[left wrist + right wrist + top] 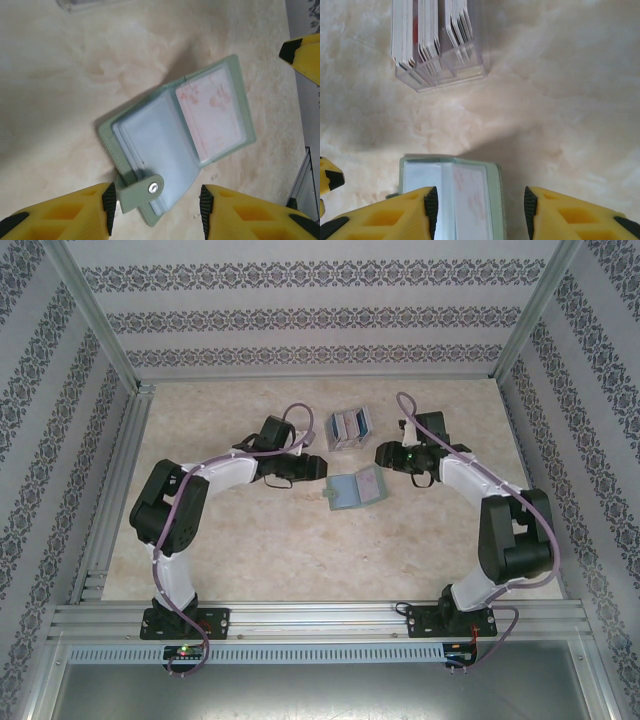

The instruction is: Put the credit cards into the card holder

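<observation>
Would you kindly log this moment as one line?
holder: lying open | cards: in clear rack | left gripper: open, empty | right gripper: open, empty

Light is soft, even and fairly bright. Ahead of the left gripper [156, 212] a faint grey shadow dims the tabletop [60, 75], and the gripper's yellow fingers [60, 220] look blurred. Ahead of the right gripper [477, 212] a broad shadow band crosses the marbled surface. Between its fingers the card holder [470, 195] has a milky sheen.
</observation>
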